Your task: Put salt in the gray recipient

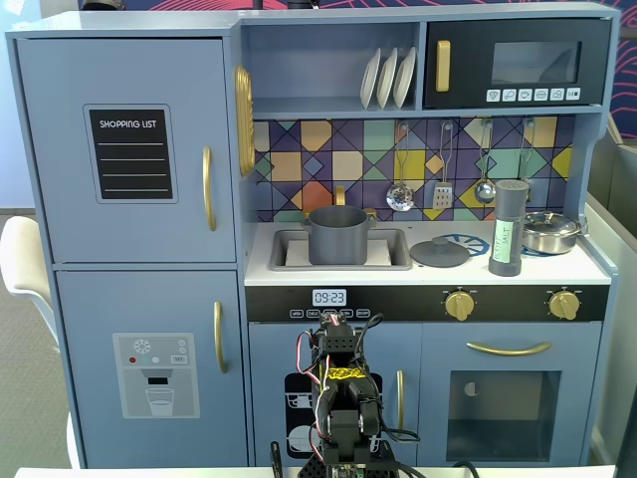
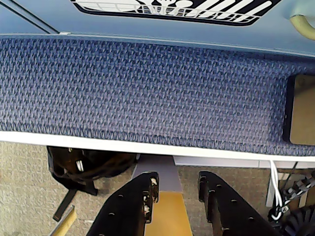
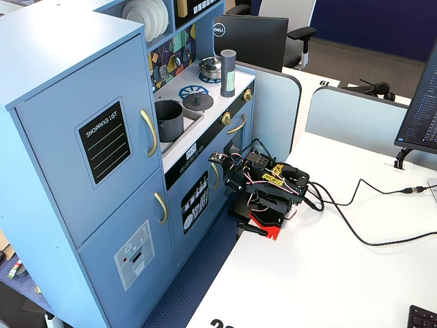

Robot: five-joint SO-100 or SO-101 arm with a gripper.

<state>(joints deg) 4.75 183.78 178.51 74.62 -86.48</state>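
Note:
The salt (image 1: 510,227), a tall dark gray shaker with a pale green label, stands upright on the right of the toy kitchen's counter; it also shows in the other fixed view (image 3: 228,72). The gray recipient (image 1: 338,235), a matte dark pot, sits in the sink left of it and also shows in the other fixed view (image 3: 168,119). My arm (image 1: 343,398) is folded low in front of the kitchen, far below both, seen too from the side (image 3: 270,191). In the wrist view my gripper (image 2: 178,184) points down over the table edge, open and empty.
A flat gray lid (image 1: 439,252) lies between pot and salt. A shiny steel pot (image 1: 550,231) stands right of the salt. The arm's base sits on a white table (image 3: 328,287) with cables (image 3: 382,239). Below are blue carpet (image 2: 147,83) and a black bag (image 2: 88,164).

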